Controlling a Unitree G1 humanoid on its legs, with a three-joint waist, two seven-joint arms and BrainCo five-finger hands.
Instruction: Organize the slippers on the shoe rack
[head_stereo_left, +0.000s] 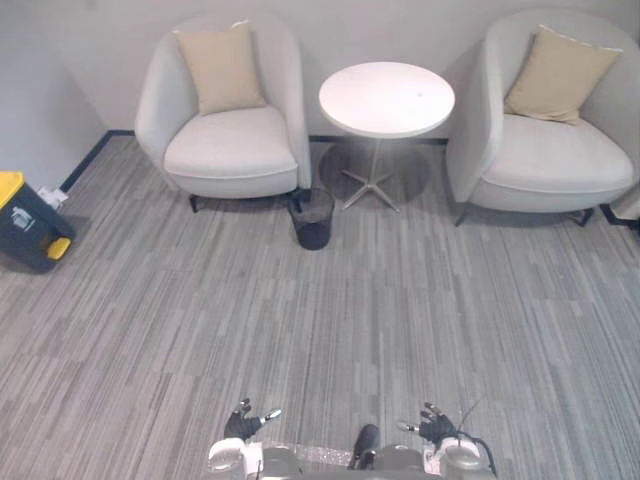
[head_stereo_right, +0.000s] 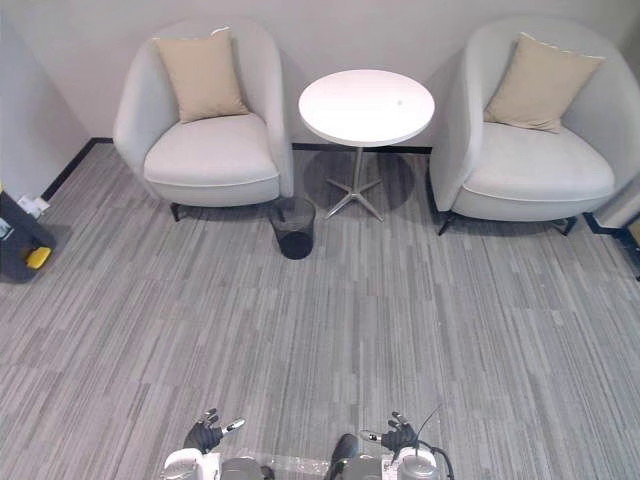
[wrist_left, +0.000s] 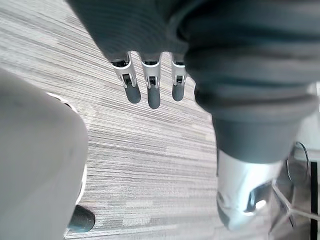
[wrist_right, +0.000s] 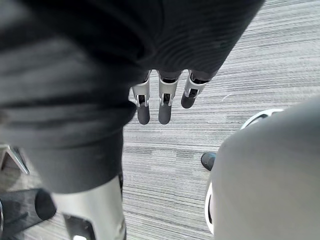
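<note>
Where the slippers and shoe rack stood could not be told, and a turn to search for them risked clipping furniture or tipping the bin. Grey striped carpet (head_stereo_left: 330, 320) ran beneath two pale armchairs, one left (head_stereo_left: 225, 150) and one right (head_stereo_left: 545, 160) of a round white table (head_stereo_left: 386, 98), each holding a tan cushion (head_stereo_left: 220, 68). A dark waste bin (head_stereo_left: 313, 220) stood just left of the table's foot. Well in front of the table, the left hand (head_stereo_left: 245, 424) and right hand (head_stereo_left: 432, 427) hung relaxed, grasping nothing.
</note>
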